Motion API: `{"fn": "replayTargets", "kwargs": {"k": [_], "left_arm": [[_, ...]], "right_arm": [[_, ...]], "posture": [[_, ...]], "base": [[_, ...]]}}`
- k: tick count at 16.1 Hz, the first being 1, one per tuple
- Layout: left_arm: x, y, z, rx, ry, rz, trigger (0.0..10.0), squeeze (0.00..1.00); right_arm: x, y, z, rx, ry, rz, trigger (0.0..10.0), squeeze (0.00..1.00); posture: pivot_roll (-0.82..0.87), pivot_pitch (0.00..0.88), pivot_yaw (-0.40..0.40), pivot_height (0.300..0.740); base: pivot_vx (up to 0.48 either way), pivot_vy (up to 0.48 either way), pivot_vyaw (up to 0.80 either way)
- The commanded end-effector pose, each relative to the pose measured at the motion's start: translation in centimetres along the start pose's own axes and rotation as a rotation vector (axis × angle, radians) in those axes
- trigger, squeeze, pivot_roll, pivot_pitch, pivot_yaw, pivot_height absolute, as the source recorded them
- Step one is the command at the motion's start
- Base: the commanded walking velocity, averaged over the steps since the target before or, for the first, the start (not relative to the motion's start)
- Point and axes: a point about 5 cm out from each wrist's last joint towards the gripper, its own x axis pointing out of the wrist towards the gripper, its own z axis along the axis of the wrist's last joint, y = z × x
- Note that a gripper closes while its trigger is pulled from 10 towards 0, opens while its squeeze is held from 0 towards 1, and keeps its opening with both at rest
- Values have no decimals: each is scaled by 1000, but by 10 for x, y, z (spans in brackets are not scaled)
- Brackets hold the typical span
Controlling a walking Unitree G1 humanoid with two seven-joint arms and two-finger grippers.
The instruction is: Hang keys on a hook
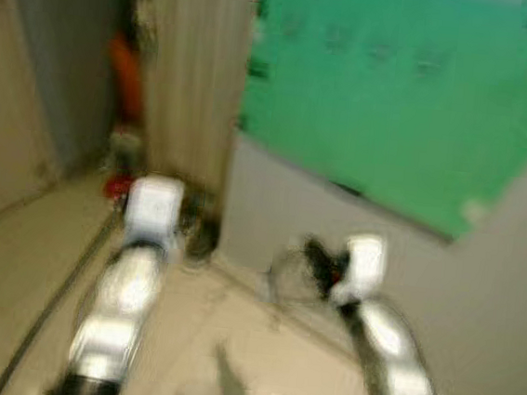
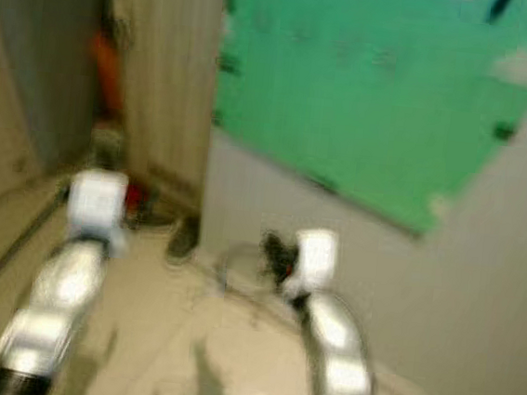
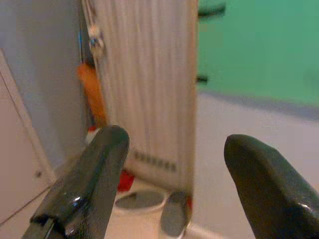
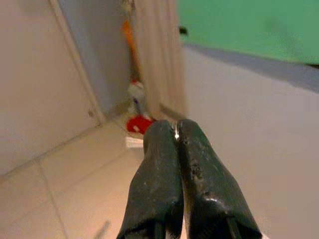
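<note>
The head views are blurred. My right gripper [image 1: 318,256] is held out low in front of the grey wall, and a thin wire key ring [image 1: 284,272] hangs from it. In the right wrist view its two black fingers [image 4: 164,164] are pressed together, with a small shiny bit of the key ring [image 4: 176,131] at the tips. A green board [image 1: 394,98] is fixed high on the wall, with faint marks along its top that may be hooks [image 1: 382,50]. My left gripper [image 3: 172,144] is open and holds nothing, and it faces a beige ribbed panel [image 3: 149,74].
The beige ribbed panel [image 1: 195,79] stands left of the green board. An orange object [image 1: 124,72] hangs in the corner behind it, above a red item [image 1: 118,185] on the floor. Grey slippers [image 3: 172,214] lie at the panel's foot. Pale floor tiles [image 1: 14,267] stretch to the left.
</note>
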Motion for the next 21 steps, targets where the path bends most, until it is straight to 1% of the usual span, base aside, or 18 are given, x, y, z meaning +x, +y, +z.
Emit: {"fn": "replayTargets", "kwargs": {"k": [1,2,3,4,5,7,10,11,12,13,14,15,16,17,18,19,20,21], "left_arm": [[4,-18,10,-27,-35,-67,10000,0],[4,-19,11,-31,-37,-72,10000,0],[6,-21,9,-22,-19,-91,10000,0],[7,-22,8,-26,-13,-94,10000,0],[7,-21,8,-46,-17,-98,10000,0],[6,-23,11,-66,-36,-108,10000,0],[7,-25,13,-59,-44,-115,10000,0],[7,-25,13,-58,-44,-120,10000,0],[8,-26,15,-58,-57,-143,10000,0],[8,-26,16,-49,-64,-145,10000,0],[9,-25,21,-31,-88,-141,10000,0],[10,-24,29,-10,-123,-136,10000,0],[11,-24,31,-1,-133,-135,10000,0],[13,-29,41,23,-172,-150,10000,0],[15,-29,43,83,-177,-128,10000,0],[18,-32,45,112,-184,-117,10000,0],[18,-36,46,67,-179,-140,10000,0],[18,-38,46,49,-179,-161,10000,0]], "right_arm": [[-7,-15,8,-25,-28,-51,0,0],[-7,-15,9,-25,-31,-52,0,0],[-7,-19,11,-27,-46,-91,0,0],[-7,-22,14,-48,-51,-118,4980,0],[-6,-23,15,-65,-39,-130,10000,0],[-5,-25,18,-71,-48,-148,10000,0],[-3,-29,24,-66,-61,-170,10000,0],[-2,-31,29,-72,-76,-173,10000,0],[1,-36,39,-51,-107,-205,10000,0],[2,-38,42,-40,-109,-212,10000,0],[7,-40,53,40,-135,-226,10000,0],[16,-38,65,164,-152,-200,10000,0],[19,-36,68,200,-153,-181,10000,0],[34,-25,90,269,-185,-100,10000,0],[40,-20,101,288,-199,-55,10000,0],[47,-12,117,326,-220,3,10000,0],[52,-7,131,384,-240,46,10000,0],[56,-2,139,450,-241,93,10000,0]], "posture": [[-32,0,-31,740],[-33,0,-31,740],[-33,0,-33,740],[-34,0,-33,740],[-38,0,-32,740],[-38,0,-32,740],[-38,0,-32,740],[-38,0,-32,740],[-38,0,-32,740],[-38,0,-32,740],[-41,0,-31,740],[-47,0,-26,740],[-48,0,-25,740],[-51,0,-22,740],[-54,0,-21,740],[-60,0,-18,740],[-62,0,-17,740],[-64,0,-17,740]], "base": [[371,-300,500],[371,-300,500],[0,0,0],[0,0,0],[0,0,-800],[0,0,-787],[0,0,-775],[0,0,0],[0,0,0],[0,0,0],[0,0,0],[0,0,0],[0,0,0],[0,0,0],[0,0,0],[0,0,0],[0,0,0],[0,0,0]]}}
